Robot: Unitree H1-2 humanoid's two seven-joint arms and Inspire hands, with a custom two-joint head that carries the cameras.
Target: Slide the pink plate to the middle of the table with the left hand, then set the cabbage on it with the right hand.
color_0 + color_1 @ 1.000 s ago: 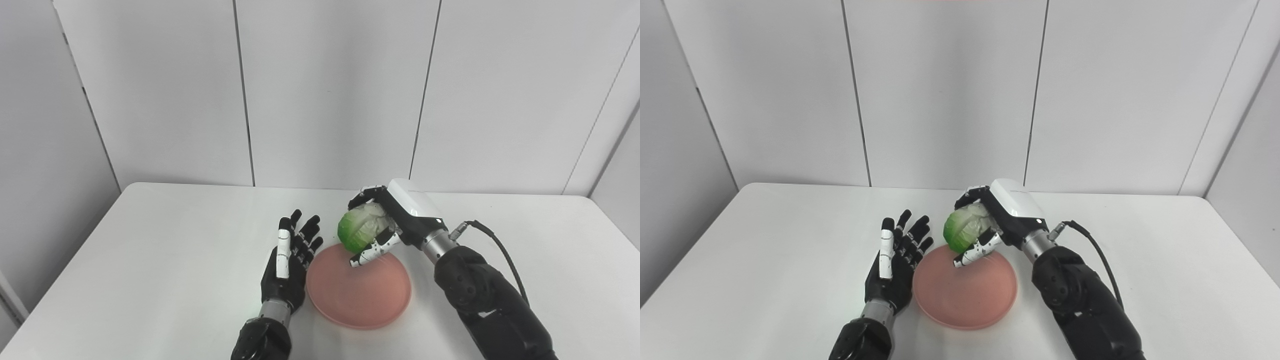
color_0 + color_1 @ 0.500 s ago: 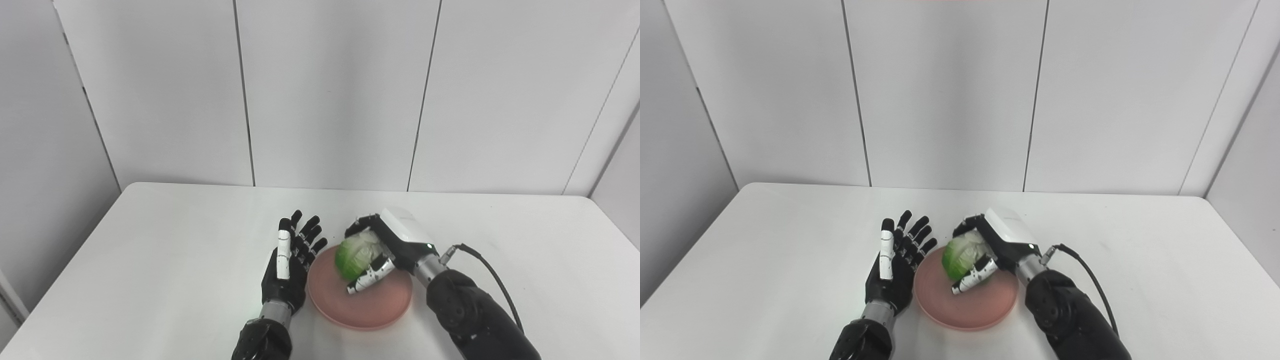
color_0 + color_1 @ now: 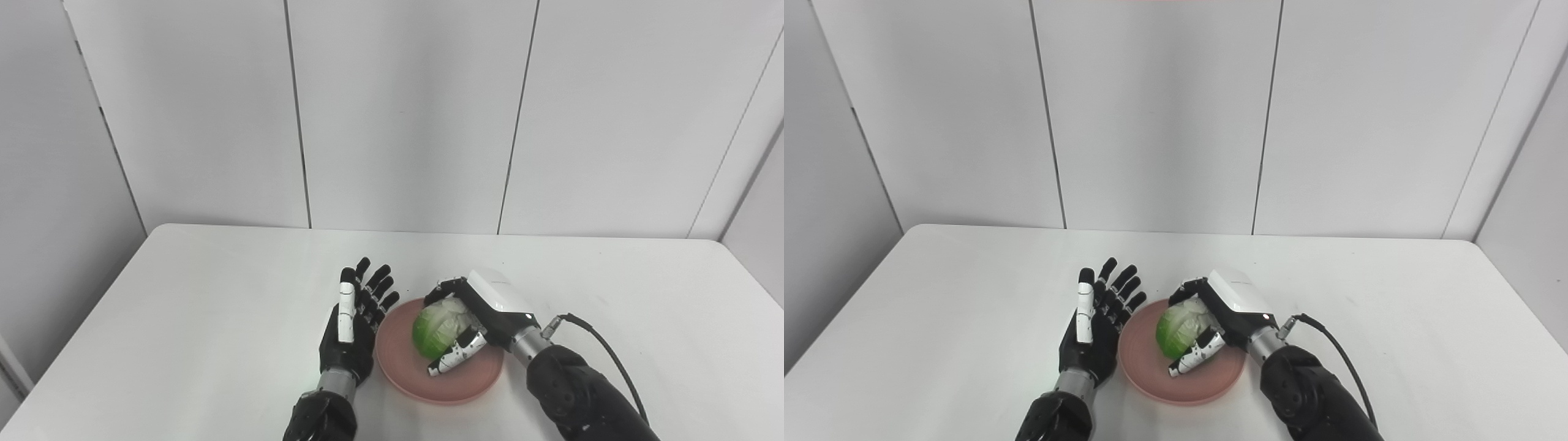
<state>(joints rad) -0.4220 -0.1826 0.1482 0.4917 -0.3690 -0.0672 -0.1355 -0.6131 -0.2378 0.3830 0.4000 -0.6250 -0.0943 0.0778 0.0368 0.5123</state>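
The right hand (image 3: 484, 312) grips the cabbage (image 3: 436, 326) low over the pink plate (image 3: 468, 376) mid-counter, the open left hand (image 3: 355, 321) just beside its rim, so placing is underway and calls for releasing the fingers.

Table (image 3: 184, 318): a white top with rounded far corners is seen; its far edge lies against the wall, and its left and right edges run toward the bottom of the view.
Table surface: a smooth, matte finish is shown, with soft shadows cast near the middle.
Wall (image 3: 404, 110): pale grey panels are set upright behind the table's far edge.
Panel seams (image 3: 297, 116): thin dark vertical lines are seen between the panels, two of them above the middle of the far edge.
Side panels: angled panels are seen past the table's left and right far corners.
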